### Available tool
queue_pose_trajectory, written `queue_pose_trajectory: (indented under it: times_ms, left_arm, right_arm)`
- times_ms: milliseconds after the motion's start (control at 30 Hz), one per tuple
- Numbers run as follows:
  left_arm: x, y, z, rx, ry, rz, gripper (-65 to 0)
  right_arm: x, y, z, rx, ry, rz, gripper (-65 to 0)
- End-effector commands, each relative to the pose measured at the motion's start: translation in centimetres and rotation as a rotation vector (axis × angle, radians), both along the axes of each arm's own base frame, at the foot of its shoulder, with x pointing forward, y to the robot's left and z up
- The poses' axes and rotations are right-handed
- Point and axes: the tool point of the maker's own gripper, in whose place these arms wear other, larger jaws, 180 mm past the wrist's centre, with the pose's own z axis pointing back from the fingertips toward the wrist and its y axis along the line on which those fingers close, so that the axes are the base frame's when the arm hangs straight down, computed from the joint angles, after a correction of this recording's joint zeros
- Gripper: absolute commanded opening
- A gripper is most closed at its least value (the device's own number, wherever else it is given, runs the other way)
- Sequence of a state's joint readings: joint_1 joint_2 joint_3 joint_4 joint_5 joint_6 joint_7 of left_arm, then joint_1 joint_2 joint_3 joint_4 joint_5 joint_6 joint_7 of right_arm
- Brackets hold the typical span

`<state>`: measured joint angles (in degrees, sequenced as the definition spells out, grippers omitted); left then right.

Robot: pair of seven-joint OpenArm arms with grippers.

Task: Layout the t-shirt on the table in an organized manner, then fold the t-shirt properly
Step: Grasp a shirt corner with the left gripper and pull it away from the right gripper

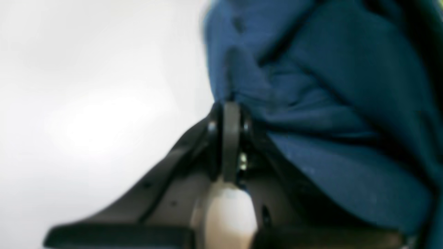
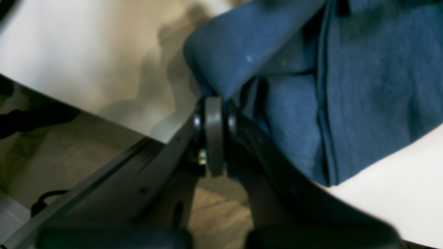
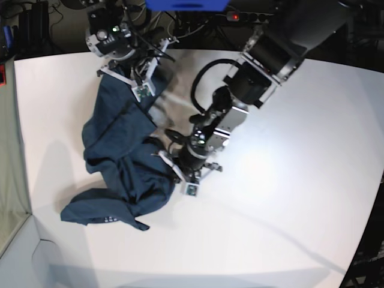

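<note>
In the left wrist view, the left end effector (image 1: 231, 107) is seen pressed together at the edge of the t-shirt (image 1: 339, 114), with a fold of dark blue cloth apparently pinched at its tip; the garment spreads up and to the right of it, while bare white surface (image 1: 86, 103) lies to the left. In the right wrist view, the right end effector (image 2: 214, 102) is likewise closed on a rounded fold of the t-shirt (image 2: 363, 86), the cloth lying up and to the right, with a hemmed edge running down across the surface (image 2: 398, 193). In the base view, the t-shirt (image 3: 120, 162) is found crumpled on the left part of the surface (image 3: 288, 216), its long axis running from the far edge towards the near left. The right end effector (image 3: 141, 84) is placed at its far end and the left end effector (image 3: 174, 165) at its right flank, nearer the bulk. The garment is judged not yet laid out; a spreading pull apart is called for.
</note>
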<state>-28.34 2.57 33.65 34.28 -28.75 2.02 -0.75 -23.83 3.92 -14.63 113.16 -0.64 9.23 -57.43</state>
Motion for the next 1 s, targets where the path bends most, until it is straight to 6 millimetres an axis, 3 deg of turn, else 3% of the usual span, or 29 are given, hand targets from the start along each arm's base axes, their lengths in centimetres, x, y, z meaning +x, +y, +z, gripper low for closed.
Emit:
queue_pose_trajectory:
  times_ms: [0,200,333,467,633,833,967]
  left_arm:
    - [2.0,3.4,1.2,0.029,-0.034,0.063,-64.6]
    - [4.2,14.0,2.7,0.054,-0.072,0.248,-64.6]
    - [4.2,19.4,3.4,0.09,-0.094,0.322,-64.6]
    - [3.5,22.4,4.7,0.115,-0.138,0.344,-64.6]
    - [0.2,24.7,5.3,0.122,-0.175,0.349,-64.7]
    - [-4.9,29.3,4.0,0.133,-0.145,0.438,-64.7]
    - [-7.0,31.5,3.0,0.143,-0.117,0.496,-64.7]
  right_arm:
    - [0.6,0.3,0.9,0.017,-0.037,0.003,-65.0]
    - [1.1,0.6,1.6,0.025,-0.062,0.006,-65.0]
    - [1.7,0.6,1.9,0.027,-0.076,0.006,-65.0]
    - [2.6,0.6,2.4,0.028,-0.102,0.005,-65.0]
    - [5.2,1.7,4.1,0.063,-0.168,-0.008,-65.0]
    - [10.3,2.3,7.8,0.08,-0.311,-0.004,-65.0]
    - [11.7,1.9,8.9,0.071,-0.351,-0.007,-65.0]
